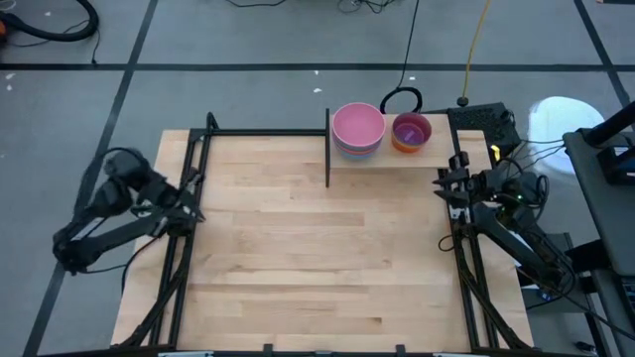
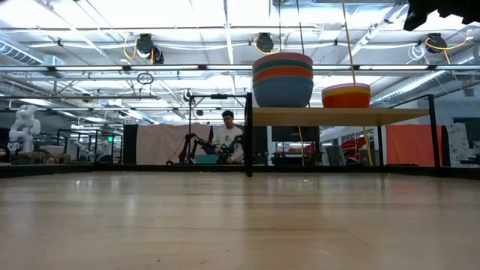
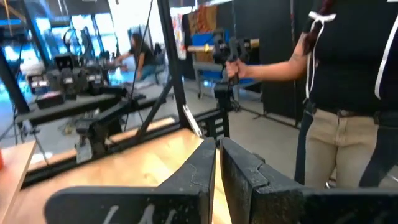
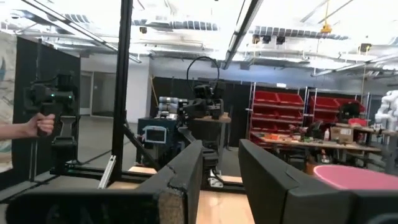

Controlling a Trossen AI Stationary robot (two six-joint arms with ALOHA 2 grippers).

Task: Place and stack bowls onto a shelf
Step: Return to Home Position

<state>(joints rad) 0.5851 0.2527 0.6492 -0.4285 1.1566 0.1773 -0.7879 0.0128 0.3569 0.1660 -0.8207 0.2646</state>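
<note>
- The large rectangular tabletop of light wood [image 1: 317, 258] fills the middle of the high view, with one dark arm at each side edge.
- A standing person in a black top and beige trousers [image 3: 348, 106] appears beyond the table in the left wrist view, one hand closed round a dark handheld device [image 3: 227, 50]. A second person [image 2: 227, 139] sits far back in the room in the low view.
- The small raised shelf of light wood on black metal framing [image 1: 397, 171] stands at the far edge of the tabletop, toward the right arm's side. All the bowls we can see rest on it.
- The left gripper [image 3: 218, 146] hangs at the table's left edge, well apart from the shelf. Its two dark fingers are pressed almost together, with only a thin slit between them, and they hold nothing.
- The right gripper [image 4: 221, 149] hangs at the right edge, near the shelf's right end. Its fingers are spread and hold nothing.
- The stack of larger round plastic bowls [image 2: 283, 79] sits at the shelf's left end: blue at the bottom, then red-orange, teal, and pink on top.
- The stack of smaller round plastic bowls [image 1: 412, 132] sits just beside it, near the shelf's middle and not touching it. Orange is outermost and purple innermost. We see a yellow rim between them in the low view, but we cannot tell whether a green bowl lies within.
</note>
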